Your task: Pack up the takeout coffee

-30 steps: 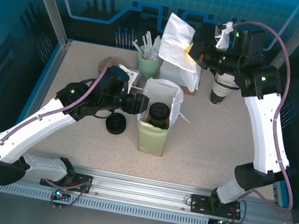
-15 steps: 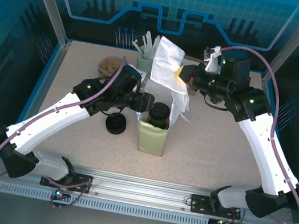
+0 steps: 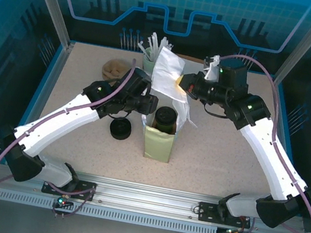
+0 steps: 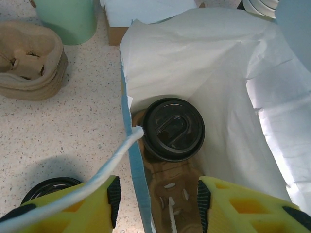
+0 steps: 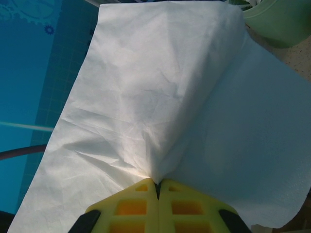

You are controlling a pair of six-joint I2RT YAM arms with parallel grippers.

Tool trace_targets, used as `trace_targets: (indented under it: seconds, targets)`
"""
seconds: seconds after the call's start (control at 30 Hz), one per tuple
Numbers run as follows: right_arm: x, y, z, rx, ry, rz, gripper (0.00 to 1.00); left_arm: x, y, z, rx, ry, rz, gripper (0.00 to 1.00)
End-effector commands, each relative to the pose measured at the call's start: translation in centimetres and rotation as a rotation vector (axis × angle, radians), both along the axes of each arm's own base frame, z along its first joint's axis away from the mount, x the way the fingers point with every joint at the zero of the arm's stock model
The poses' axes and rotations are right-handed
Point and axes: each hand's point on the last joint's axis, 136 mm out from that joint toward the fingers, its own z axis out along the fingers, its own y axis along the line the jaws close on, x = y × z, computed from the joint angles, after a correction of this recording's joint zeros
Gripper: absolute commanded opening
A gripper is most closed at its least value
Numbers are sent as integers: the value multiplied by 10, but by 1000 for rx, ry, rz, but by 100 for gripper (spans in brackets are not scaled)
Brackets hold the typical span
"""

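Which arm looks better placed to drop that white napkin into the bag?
Right. The right tool is shut on the napkin by the open bag; the left tool straddles its wall, not yet gripping it.

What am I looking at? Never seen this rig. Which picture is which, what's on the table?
Two robot arms bolted to a table, each ending in a two-finger claw. One picture looks down from above and behind them; the other two come from a camera on each wrist. On the table stand a paper bag with a black-lidded coffee cup inside, a black lid beside it, and at the back a green cup and a stack of cardboard cup carriers. The right claw is shut on a white napkin, lifted near the bag. The left claw is open, its fingers either side of one bag wall.
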Motion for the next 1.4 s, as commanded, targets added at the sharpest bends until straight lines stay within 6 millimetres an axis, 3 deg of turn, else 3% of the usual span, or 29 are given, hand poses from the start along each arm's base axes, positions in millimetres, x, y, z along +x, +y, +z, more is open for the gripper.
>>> trace_targets:
  seconds: [0.0,0.67,1.37]
  targets:
    - [-5,5,4,10,-27,1,0,4,3,2,-3,-7,27,45]
    - [-9,24,-77,-161,65,17,0,3,3,-3,-40,2,44,12]
    - [-25,15,-139,-477,86,36,0,-1,8,-2,-54,6,66,0]
